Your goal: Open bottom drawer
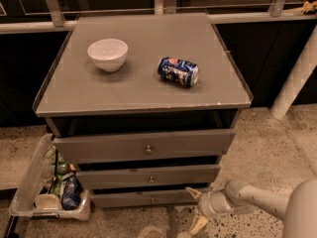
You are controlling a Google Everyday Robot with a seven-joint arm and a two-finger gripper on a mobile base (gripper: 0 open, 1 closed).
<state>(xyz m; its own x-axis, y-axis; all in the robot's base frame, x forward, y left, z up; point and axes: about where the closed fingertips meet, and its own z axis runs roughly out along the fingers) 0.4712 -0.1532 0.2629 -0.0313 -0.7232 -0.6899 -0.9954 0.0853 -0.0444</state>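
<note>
The bottom drawer (pixel 129 199) is the lowest grey front of the cabinet, with a tiny brass knob (pixel 152 200) at its centre. It sits just above the speckled floor. My gripper (pixel 194 208) hangs low at the drawer's right end, to the right of the knob and in front of the cabinet's lower right corner. It is open: one pale finger (pixel 192 192) points up-left by the drawer front, the other finger (pixel 198 224) points down toward the floor. Nothing is between them.
Two larger grey drawers (pixel 143 145) sit above, each a little ajar. A white bowl (pixel 107 54) and a blue can (pixel 178 72) lying on its side rest on the cabinet top. A clear bin (pixel 29 195) of items stands at the lower left. A white post (pixel 297 78) rises at right.
</note>
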